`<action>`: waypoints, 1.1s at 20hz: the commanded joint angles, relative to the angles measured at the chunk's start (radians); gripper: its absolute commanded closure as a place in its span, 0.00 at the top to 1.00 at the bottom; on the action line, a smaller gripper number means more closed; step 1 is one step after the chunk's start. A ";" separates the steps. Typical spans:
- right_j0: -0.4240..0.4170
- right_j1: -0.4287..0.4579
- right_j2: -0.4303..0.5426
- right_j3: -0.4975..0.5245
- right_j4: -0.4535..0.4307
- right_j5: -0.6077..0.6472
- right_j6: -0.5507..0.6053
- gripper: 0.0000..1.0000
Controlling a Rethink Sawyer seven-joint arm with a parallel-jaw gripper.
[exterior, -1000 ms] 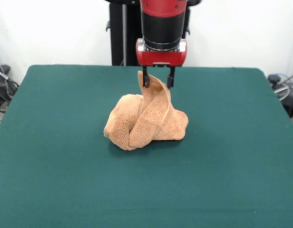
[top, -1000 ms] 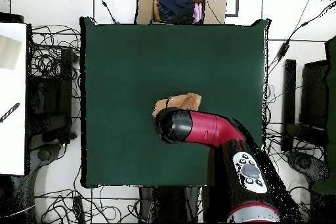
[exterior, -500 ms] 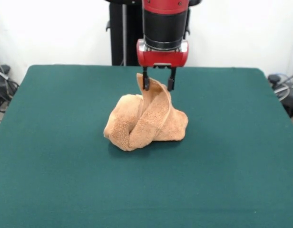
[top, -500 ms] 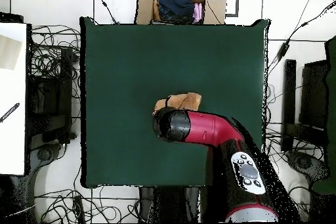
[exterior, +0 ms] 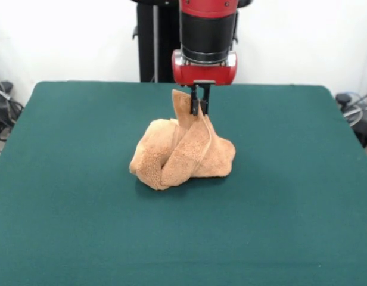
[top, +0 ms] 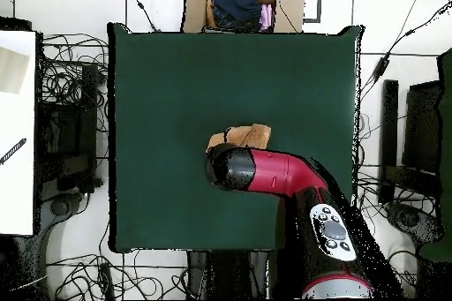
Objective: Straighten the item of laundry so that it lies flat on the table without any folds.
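The item of laundry (exterior: 182, 152) is an orange-tan terry towel, crumpled into a twisted heap near the middle of the green table (exterior: 64, 226). One fold rises to a peak at the top of the heap. My gripper (exterior: 199, 107) comes straight down onto that peak and is shut on it, fingers pinched close together. From overhead, the red arm covers most of the towel (top: 250, 134); only its far edge shows, and the gripper itself is hidden under the arm's black wrist.
A cardboard box (top: 243, 4) holding dark and pink clothes sits just past the table's far edge in the overhead view. Cables and equipment surround the table on the floor. A white surface (top: 16, 130) stands at the left.
The gripper's fingers, which stood apart on either side of the towel's raised fold, have come together and pinched it. The arm has barely shifted, and the towel heap keeps its shape.
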 commanded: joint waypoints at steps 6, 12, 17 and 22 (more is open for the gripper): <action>0.045 -0.026 0.019 0.125 -0.053 -0.085 0.124 0.00; 0.132 -0.133 -0.008 0.196 0.001 -0.022 0.190 0.00; 0.245 -0.220 -0.078 0.216 0.026 0.036 0.256 0.00; 0.352 -0.248 -0.154 0.201 0.045 0.077 0.307 0.00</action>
